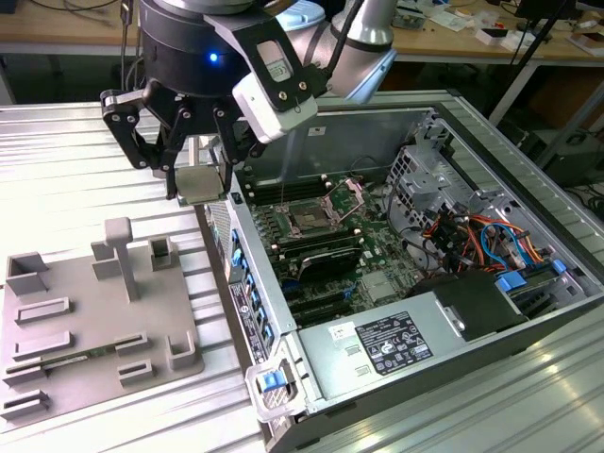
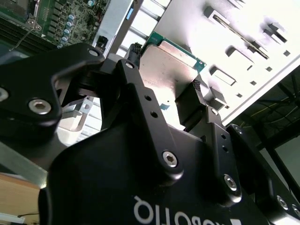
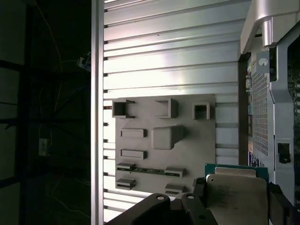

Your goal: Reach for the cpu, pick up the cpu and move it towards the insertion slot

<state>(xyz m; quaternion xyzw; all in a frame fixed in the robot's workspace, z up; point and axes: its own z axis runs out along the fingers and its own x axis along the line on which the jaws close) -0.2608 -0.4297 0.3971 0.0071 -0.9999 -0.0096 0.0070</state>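
Gripping the cpu [image 1: 198,184] by its edges, my gripper [image 1: 195,179] has its jaws clenched on it, lifted above the table [image 1: 75,151] beside the open computer case [image 1: 377,349], the insertion slot [image 1: 310,219] well apart.

Bright overhead glare on the ribbed table [image 3: 164,61]; dim background; near pincer [image 2: 161,93] blurred.
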